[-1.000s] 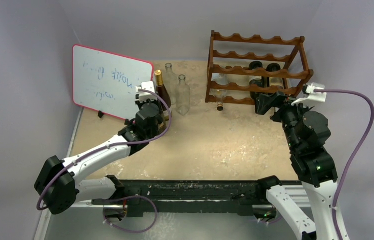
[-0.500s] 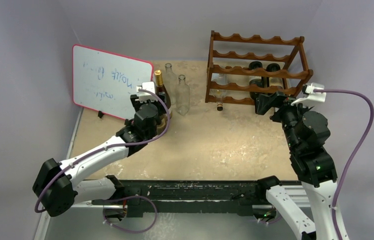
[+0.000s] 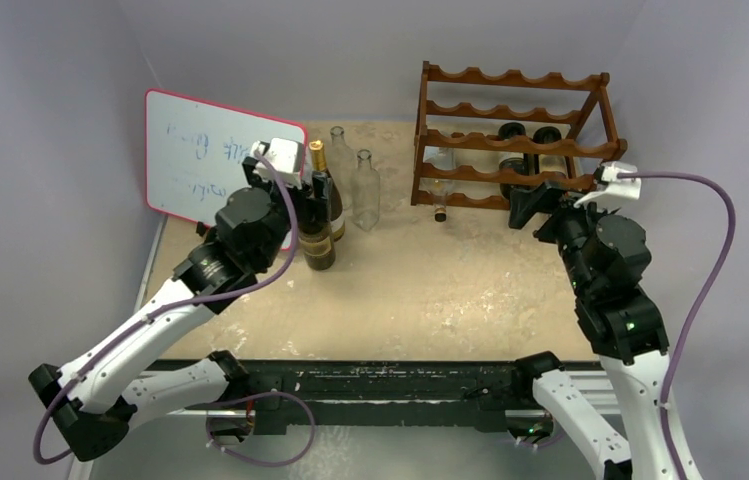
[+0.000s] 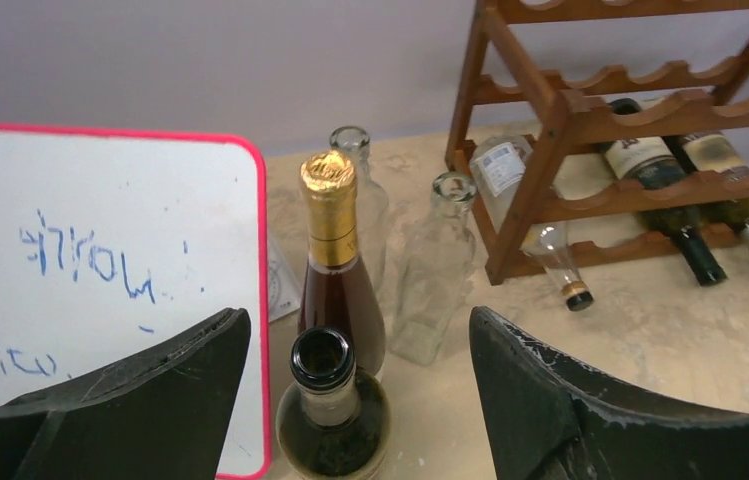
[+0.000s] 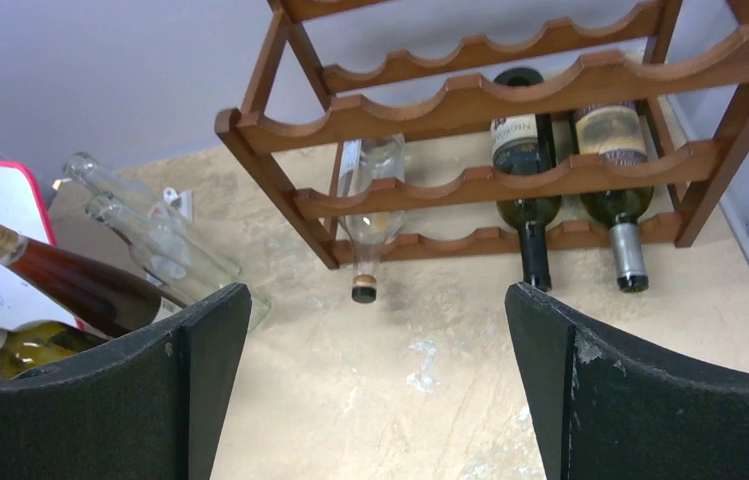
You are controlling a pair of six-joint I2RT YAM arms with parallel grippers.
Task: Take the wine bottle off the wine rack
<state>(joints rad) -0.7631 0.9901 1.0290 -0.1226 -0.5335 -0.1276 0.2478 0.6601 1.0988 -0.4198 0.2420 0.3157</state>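
**Two-arm rig seen from above and from each wrist.** The wine rack (image 3: pixel 515 141) is placed at the far right corner of the surface (image 3: pixel 450 290). Two dark wine bottles (image 5: pixel 527 210) are laid side by side low in the right half of the rack. They are cradled in the scalloped rails, and their necks are pointed toward the near edge and carried past the lowest front rail. A clear bottle (image 5: pixel 370 160) is laid at the same level in the left half, with its neck turned the same way.

The right hand (image 5: pixel 377 295) is held just in front of the rack's right end and apart from it. Its fingers are spread wide and nothing is gripped. The left hand (image 4: pixel 355 320) is held toward the far left corner, also spread wide and with nothing gripped. An open-necked green bottle (image 4: pixel 330 430) is stood upright beneath the gap, clear of both fingers.

Just behind the green bottle a gold-capped bottle (image 4: pixel 333 235) is stood, with two clear upright bottles (image 4: pixel 435 270) beside it toward the far edge. A red-edged whiteboard (image 3: pixel 200 160), marked with blue writing, is propped at the far left corner.
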